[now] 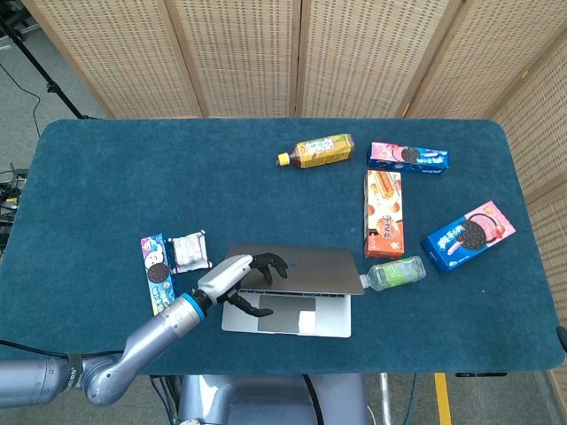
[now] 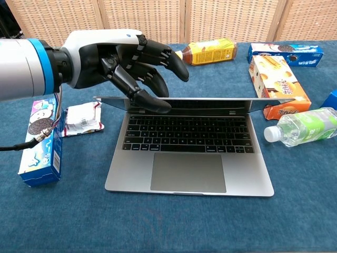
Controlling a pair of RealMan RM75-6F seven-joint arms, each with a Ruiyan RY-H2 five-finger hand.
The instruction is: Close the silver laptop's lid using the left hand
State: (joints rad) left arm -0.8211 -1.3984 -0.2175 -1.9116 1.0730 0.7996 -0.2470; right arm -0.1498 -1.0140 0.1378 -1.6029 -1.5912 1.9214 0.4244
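The silver laptop [image 1: 285,315] sits near the table's front edge. Its lid [image 1: 306,268] is tilted about halfway down over the keyboard [image 2: 187,139]. My left hand [image 1: 249,279] is at the lid's left end. In the chest view the left hand [image 2: 124,60] has its fingers [image 2: 168,58] laid over the lid's top edge [image 2: 221,99] and its thumb under that edge, so the lid lies between them. A bit of my right hand shows at the head view's right edge.
A blue cookie box [image 2: 39,139] and a small white packet [image 2: 81,118] lie left of the laptop. A green-labelled water bottle [image 2: 305,126] and an orange snack box [image 2: 279,84] lie to its right. A yellow drink bottle [image 1: 317,150] and other cookie boxes [image 1: 467,235] lie further back.
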